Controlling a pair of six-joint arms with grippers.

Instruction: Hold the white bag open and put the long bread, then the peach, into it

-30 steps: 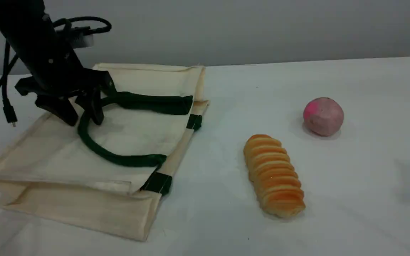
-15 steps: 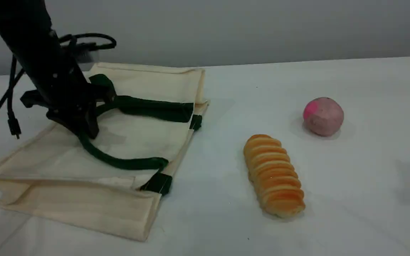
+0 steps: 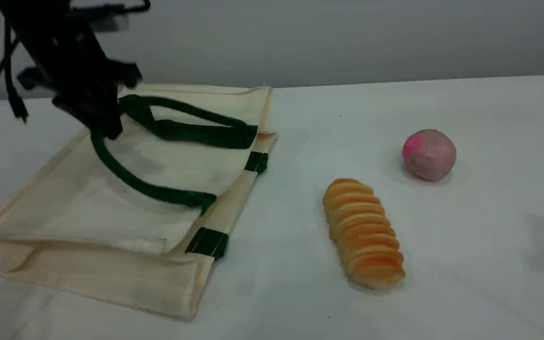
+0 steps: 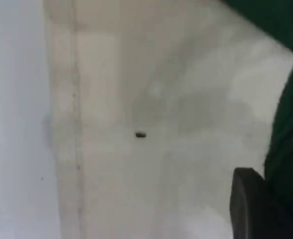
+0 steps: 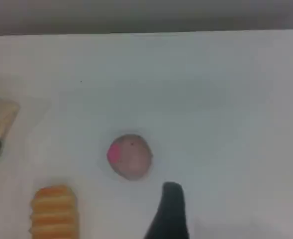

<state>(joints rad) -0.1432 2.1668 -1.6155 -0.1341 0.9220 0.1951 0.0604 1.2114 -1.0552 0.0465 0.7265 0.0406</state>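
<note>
The white bag point(image 3: 158, 160) lies flat on the left of the table, its mouth towards the long bread. My left gripper point(image 3: 107, 128) is shut on one dark green handle point(image 3: 130, 182) and holds that strap up off the cloth. The left wrist view shows bag cloth point(image 4: 151, 124), green strap point(image 4: 288, 149) and one fingertip point(image 4: 250, 209). The long bread point(image 3: 364, 233) lies right of the bag, and the peach point(image 3: 429, 154) sits behind it. In the right wrist view a fingertip point(image 5: 171, 209) hangs open above the table near the peach point(image 5: 130, 155) and the bread point(image 5: 54, 211).
The second green handle point(image 3: 196, 130) lies loose across the bag's top. A black cable point(image 3: 14, 101) dangles from the left arm at the far left. The white table point(image 3: 489, 264) runs on to the right, with a grey wall behind.
My left gripper closed on the green handle, then rose and drew back, lifting the strap off the bag. Bread and peach have not moved.
</note>
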